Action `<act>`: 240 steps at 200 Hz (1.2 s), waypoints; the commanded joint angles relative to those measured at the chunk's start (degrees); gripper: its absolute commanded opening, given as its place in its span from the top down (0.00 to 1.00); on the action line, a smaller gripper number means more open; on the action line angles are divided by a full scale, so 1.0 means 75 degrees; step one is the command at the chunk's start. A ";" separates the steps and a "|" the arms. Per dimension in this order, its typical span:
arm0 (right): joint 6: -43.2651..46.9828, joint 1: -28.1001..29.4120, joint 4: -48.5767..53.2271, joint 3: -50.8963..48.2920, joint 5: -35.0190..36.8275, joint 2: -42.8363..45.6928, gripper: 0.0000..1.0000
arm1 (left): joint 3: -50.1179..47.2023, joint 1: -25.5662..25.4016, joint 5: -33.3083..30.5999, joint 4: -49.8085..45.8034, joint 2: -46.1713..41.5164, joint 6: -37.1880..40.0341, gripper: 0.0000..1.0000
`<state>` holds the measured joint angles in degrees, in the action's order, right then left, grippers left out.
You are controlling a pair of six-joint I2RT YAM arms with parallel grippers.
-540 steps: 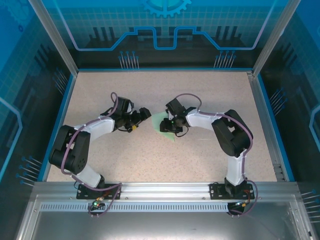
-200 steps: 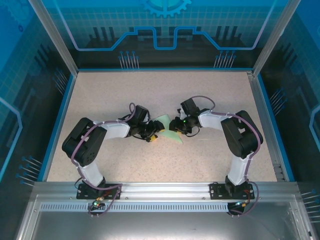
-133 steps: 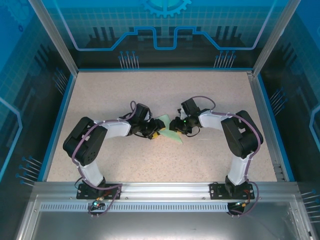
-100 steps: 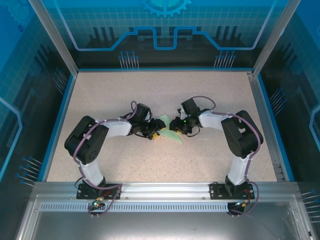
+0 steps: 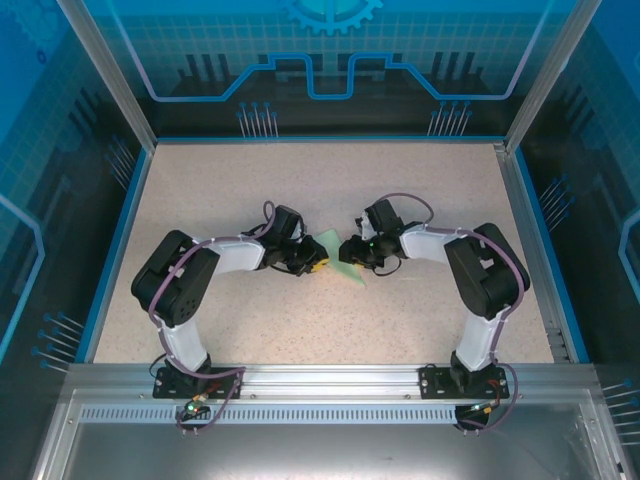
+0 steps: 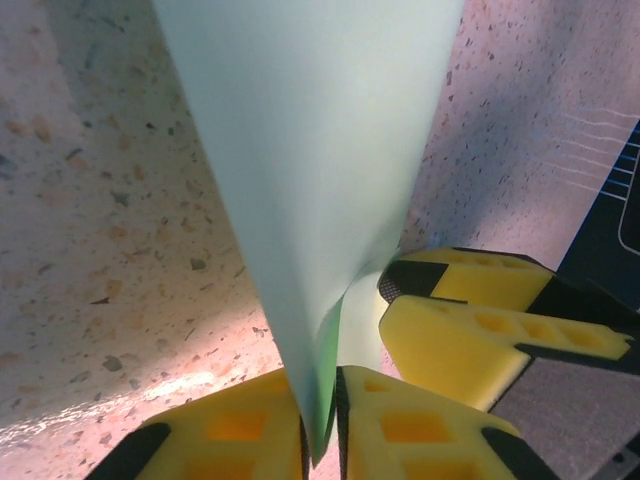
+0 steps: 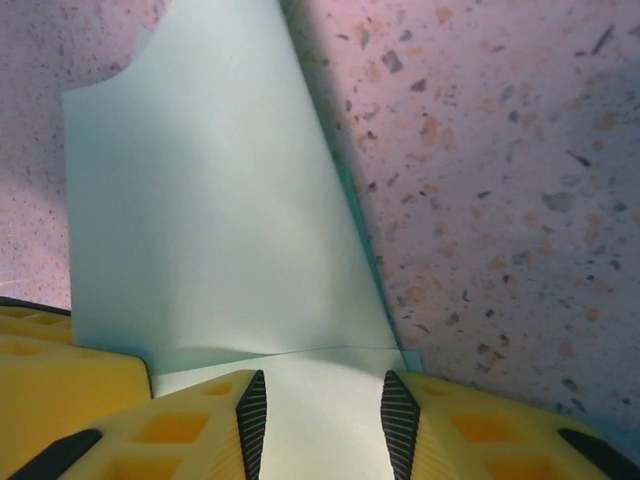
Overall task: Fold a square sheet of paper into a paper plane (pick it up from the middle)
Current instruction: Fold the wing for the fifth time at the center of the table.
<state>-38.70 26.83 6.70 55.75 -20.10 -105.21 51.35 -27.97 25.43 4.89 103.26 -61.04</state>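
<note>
**Mint paper being pinched at mid-counter, both arms on it**

Pale mint-green and already partly folded, the paper (image 6: 310, 150) shows from the left wrist as a long wedge. It is broad at the far end, narrows toward the camera, and is doubled along a crease. The left fingers (image 5: 316, 264) are closing on the narrow end, their yellow pads still slightly apart with the doubled paper between them. A loose flap curls out to the right of the fingertips.

The right fingers (image 5: 349, 254) face them from the opposite side and stand part-way apart. From the right wrist, their black-ribbed inner faces flank a strip of paper that spans the gap and runs on under both tips. A fold line crosses just ahead of them. Beyond it a flat panel with one slanting edge lies on the speckled counter (image 5: 250, 180). Whether these tips press the paper or only rest over it I cannot tell. In the left wrist view the same yellow pair sits just beside the curling flap.

From above, the paper lies in the middle of the counter between the two wrists, with pale corners showing on the far and near sides of the fingers. The left arm (image 5: 235, 255) and right arm (image 5: 440, 245) both bend inward, low over the counter, and nearly meet.
</note>
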 commanded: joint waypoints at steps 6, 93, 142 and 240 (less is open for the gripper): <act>0.0641 -0.0199 -0.0290 -0.0137 0.0543 0.0252 0.57 | 0.0248 -0.0092 0.0162 -0.0229 -0.0025 0.0187 0.91; 0.3406 0.0338 -0.2886 -0.2370 0.1838 0.2573 0.52 | 0.0736 -0.0150 -0.0155 -0.1230 -0.0210 0.0475 1.00; 0.4876 0.1345 -0.3479 -0.2658 0.2770 0.2594 0.56 | 0.1124 -0.0128 -0.0107 -0.1851 -0.0213 0.0774 1.00; 0.6836 0.2250 -0.4808 -0.2660 0.3542 0.1290 0.67 | 0.1602 0.0055 0.0104 -0.2614 -0.0191 0.1127 1.00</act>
<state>8.64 42.85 -25.12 35.44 3.79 -93.25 61.21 -28.10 24.82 -11.20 103.24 -54.85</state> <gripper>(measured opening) 0.352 0.046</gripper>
